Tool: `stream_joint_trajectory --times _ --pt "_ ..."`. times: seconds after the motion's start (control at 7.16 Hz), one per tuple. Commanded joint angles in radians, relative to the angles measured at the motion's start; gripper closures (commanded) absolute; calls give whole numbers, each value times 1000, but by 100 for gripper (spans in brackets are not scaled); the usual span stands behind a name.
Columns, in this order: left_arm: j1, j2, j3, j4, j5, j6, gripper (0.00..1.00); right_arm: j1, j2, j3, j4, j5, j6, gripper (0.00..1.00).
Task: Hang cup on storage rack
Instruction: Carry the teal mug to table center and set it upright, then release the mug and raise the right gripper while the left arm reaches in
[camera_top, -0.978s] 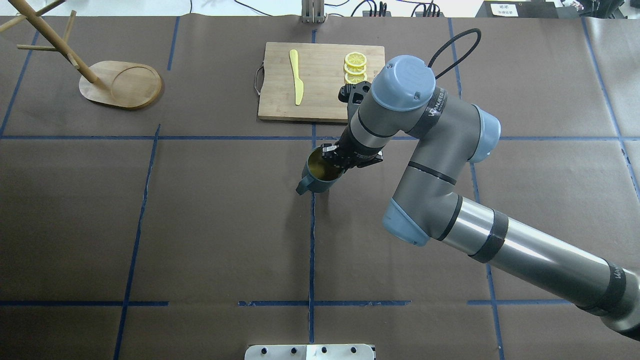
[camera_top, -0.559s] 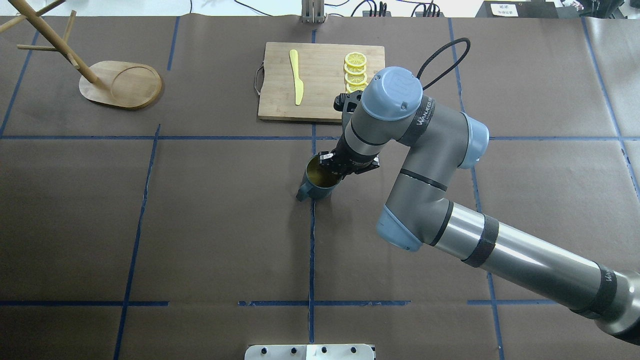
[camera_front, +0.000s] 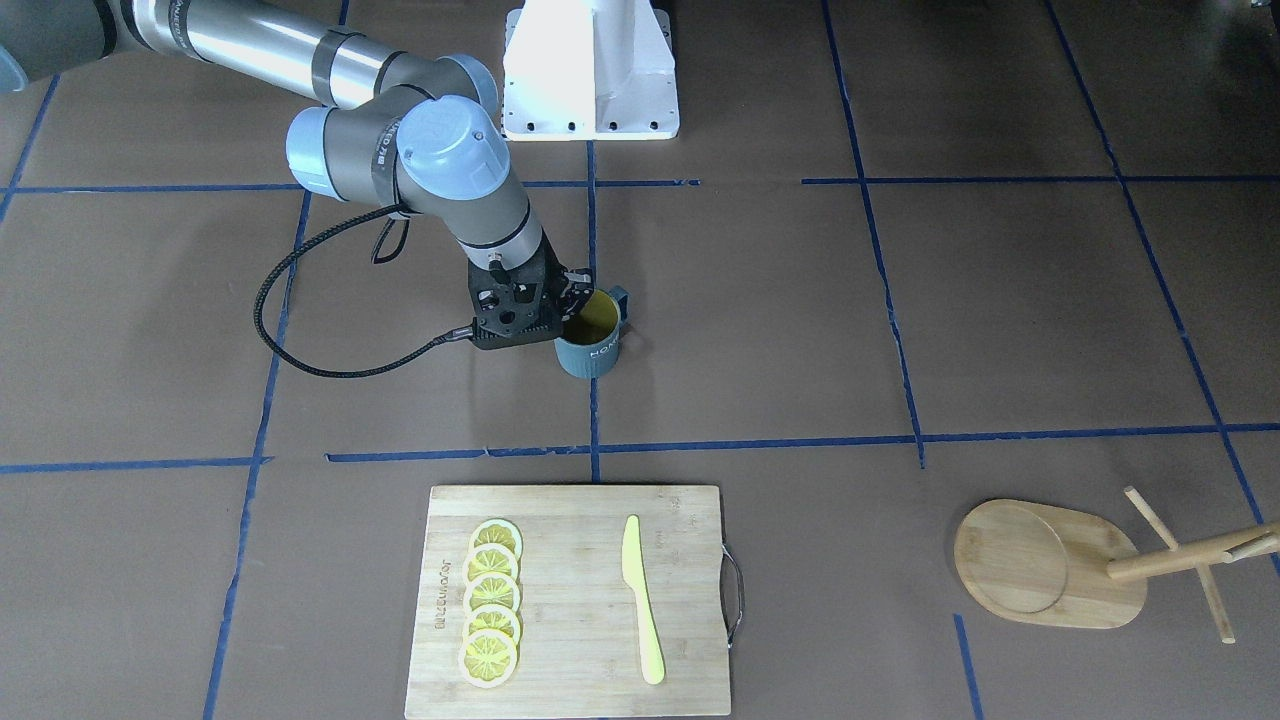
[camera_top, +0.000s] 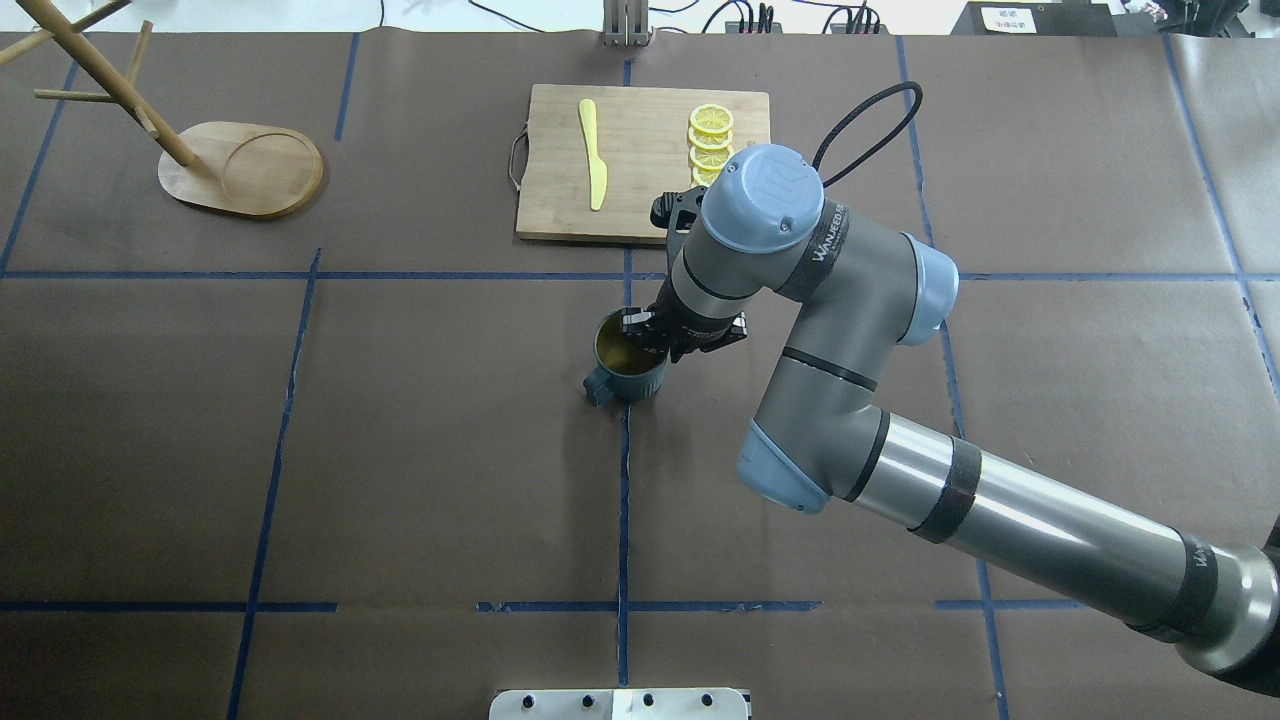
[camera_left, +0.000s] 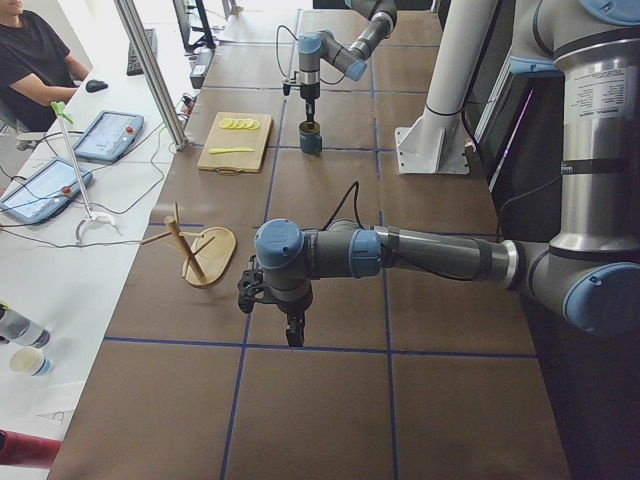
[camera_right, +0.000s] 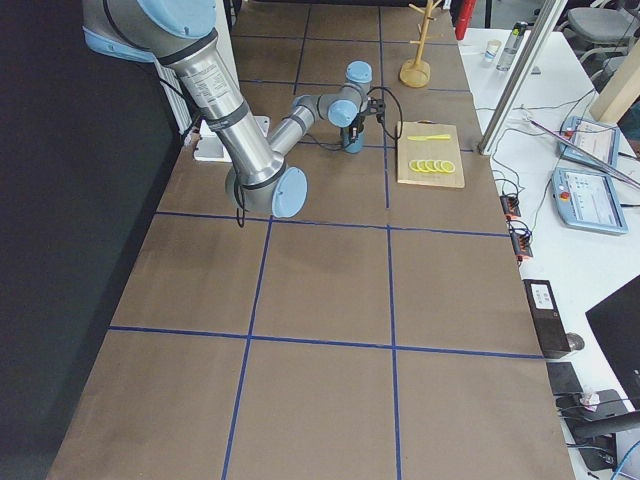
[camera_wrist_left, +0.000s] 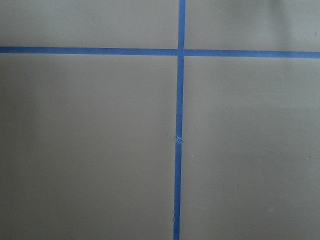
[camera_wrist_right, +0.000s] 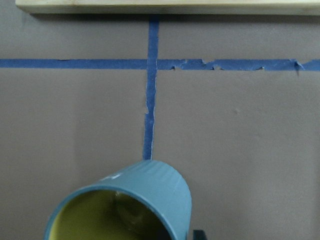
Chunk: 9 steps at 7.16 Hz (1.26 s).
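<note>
Right claw opening at rim of cup, white "HOME" lettering on side

Teal ribbed cup, yellow inside, upright at frame centre, handle pointing lower left. Bamboo rack stands upper left.

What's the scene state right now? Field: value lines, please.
cup: mouth up, near table centre, handle toward the robot's left
right gripper: opening at the cup's rim
left gripper: over bare table; open or shut, cannot tell
rack: far left corner, pegs bare
board: beyond the cup, holds knife and lemon slices
</note>
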Motion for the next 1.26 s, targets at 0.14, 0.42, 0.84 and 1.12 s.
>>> stream_joint_trajectory --times 0.14,0.42,0.84,1.12 --pt "11 -3 -41 -3 -5 -6 0 70 -8 55 0 74 -1 0" --pt "145 -14 -141 -3 -5 -10 0 222 -131 165 -8 255 -7 0" --pt "418 -200 -190 -8 -5 -12 0 353 -283 258 -8 334 -8 0" --pt "527 -242 -201 -189 1 -188 0 457 -388 294 -6 363 -40 0"
